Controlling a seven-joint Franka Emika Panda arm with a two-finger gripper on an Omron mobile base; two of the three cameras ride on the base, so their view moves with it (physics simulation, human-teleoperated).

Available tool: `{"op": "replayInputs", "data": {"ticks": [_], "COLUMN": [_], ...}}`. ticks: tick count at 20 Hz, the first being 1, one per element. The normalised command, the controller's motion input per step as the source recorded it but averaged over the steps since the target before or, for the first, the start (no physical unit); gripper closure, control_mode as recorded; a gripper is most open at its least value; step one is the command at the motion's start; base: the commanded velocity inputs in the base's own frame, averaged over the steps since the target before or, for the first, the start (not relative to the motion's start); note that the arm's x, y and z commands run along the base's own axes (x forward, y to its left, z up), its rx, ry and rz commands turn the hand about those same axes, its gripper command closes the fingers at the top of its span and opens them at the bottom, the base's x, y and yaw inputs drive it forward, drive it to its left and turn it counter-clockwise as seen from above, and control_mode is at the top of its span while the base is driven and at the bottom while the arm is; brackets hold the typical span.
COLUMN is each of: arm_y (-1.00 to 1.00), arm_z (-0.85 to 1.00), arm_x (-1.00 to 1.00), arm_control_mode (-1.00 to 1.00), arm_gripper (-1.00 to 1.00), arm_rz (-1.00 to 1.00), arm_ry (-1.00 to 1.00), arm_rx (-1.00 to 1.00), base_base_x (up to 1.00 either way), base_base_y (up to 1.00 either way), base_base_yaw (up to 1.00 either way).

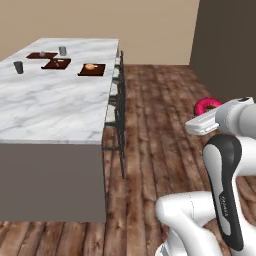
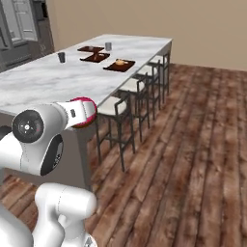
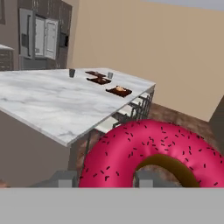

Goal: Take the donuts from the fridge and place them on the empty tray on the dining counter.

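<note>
The fingers (image 3: 103,180) grip the pink donut (image 3: 151,153), carried above the floor beside the dining counter's (image 1: 50,107) stool edge, bound for the tray (image 1: 92,70).

The long white-and-grey marble-topped table (image 1: 55,107) carries three dark reddish-brown rectangular trays toward its far end. The nearest tray (image 1: 92,69) holds a small orange-tan glazed ring donut (image 1: 90,66). The middle tray (image 1: 56,63) has something small on it, too blurred to name, and the far tray (image 1: 41,55) likewise. A dark grey cup (image 1: 19,67) stands near the table's left edge, and a lighter grey cup (image 1: 62,50) stands just beside the far tray.
</note>
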Motion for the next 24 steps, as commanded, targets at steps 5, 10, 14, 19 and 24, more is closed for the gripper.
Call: {"op": "replayInputs", "data": {"ticks": [5,10,14,19,24], "arm_y": [0.00,0.00,0.00,0.00,0.00], "arm_z": [0.00,0.00,0.00,0.00,0.00], "arm_x": [0.00,0.00,0.00,0.00,0.00], "arm_control_mode": [1.00,1.00,1.00,1.00,1.00], "arm_gripper": [1.00,1.00,1.00,1.00,1.00], "arm_rz": [0.00,0.00,0.00,0.00,0.00], "arm_ry": [0.00,0.00,0.00,0.00,0.00], "arm_rx": [0.00,0.00,0.00,0.00,0.00], "base_base_x": [0.04,0.70,1.00,1.00,1.00], "base_base_y": [-1.00,-1.00,-0.96,-0.43,-0.12], "base_base_yaw": [0.00,0.00,0.00,0.06,0.34]}}
